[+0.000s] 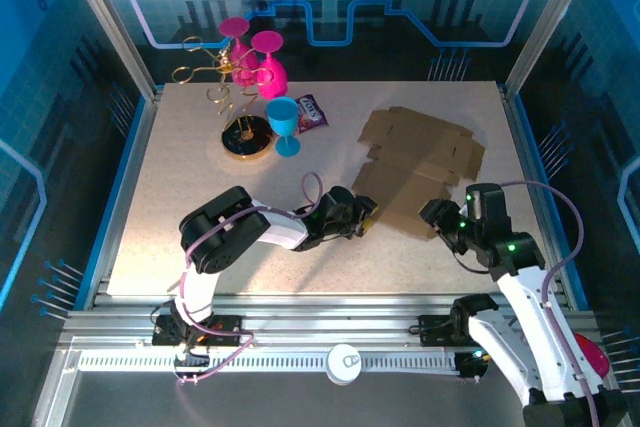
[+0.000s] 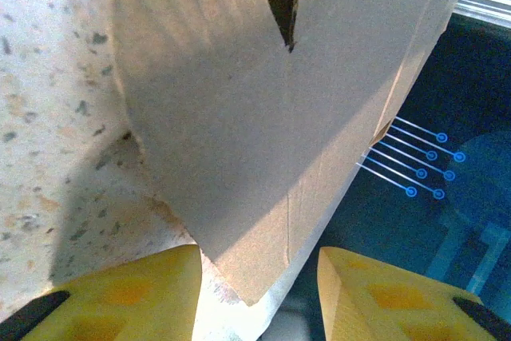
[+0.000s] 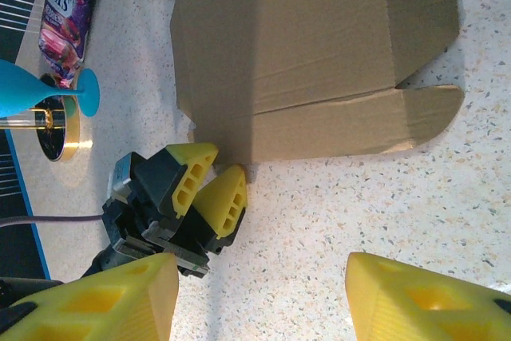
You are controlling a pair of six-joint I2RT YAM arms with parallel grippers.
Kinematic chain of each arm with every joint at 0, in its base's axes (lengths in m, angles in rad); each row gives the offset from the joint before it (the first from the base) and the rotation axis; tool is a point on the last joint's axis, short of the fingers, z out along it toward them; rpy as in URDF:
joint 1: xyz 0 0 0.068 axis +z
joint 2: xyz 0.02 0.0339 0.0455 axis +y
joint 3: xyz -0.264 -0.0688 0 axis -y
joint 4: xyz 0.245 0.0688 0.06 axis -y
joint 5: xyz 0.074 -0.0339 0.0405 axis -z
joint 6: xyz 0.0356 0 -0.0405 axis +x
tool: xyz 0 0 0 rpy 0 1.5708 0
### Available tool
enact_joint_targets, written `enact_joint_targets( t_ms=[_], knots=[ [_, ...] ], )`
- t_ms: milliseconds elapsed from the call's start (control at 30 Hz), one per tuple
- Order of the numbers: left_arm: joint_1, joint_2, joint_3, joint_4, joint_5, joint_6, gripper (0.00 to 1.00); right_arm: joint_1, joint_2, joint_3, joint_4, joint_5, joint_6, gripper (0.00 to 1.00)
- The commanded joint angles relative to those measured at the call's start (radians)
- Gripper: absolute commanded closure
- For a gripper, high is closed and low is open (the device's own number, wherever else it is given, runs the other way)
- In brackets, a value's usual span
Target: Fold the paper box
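The paper box, an unprinted brown cardboard sheet with creased flaps, is spread on the tabletop toward 3 o'clock. Its 7 o'clock corner is straddled by the parted left pincer. The right pincer is held apart and empty at 5 o'clock.

Top view was unevenly lit, blue glow behind. Left wrist view soft; hard shadow crossed paper box. Right wrist view sharp.

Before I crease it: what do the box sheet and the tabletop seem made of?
The paper box: thin brown cardboard, matte and unprinted; pressed crease lines and cut flap edges show it. The tabletop: pale, smooth surface with dark specks, likely laminate or stone-effect composite; the look leaves that open.
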Motion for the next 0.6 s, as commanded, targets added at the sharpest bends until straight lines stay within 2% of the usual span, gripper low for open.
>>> enact_joint_targets(
  t_ms=[0, 33, 100, 167, 400, 567],
  knots=[
    [-0.001, 0.027, 0.017, 0.011, -0.031, -0.016, 0.64, -0.018, -0.009, 0.019, -0.040, -0.013, -0.007, 0.42],
    [0.001, 0.029, 0.016, 0.015, -0.033, -0.018, 0.68, -0.020, -0.010, 0.019, -0.042, -0.009, -0.004, 0.42],
    [0.006, 0.028, 0.010, 0.028, -0.041, -0.017, 0.88, -0.022, -0.012, 0.021, -0.045, -0.003, -0.002, 0.42],
    [0.011, 0.013, 0.002, 0.034, -0.053, -0.010, 1.00, -0.026, -0.016, 0.027, -0.051, 0.008, -0.005, 0.42],
    [0.049, -0.145, -0.068, -0.027, -0.055, 0.031, 1.00, -0.045, -0.009, 0.105, -0.107, 0.114, -0.054, 0.42],
    [0.114, -0.306, -0.124, -0.184, 0.037, 0.090, 1.00, -0.057, 0.045, 0.164, -0.104, 0.170, -0.097, 0.39]
  ],
)
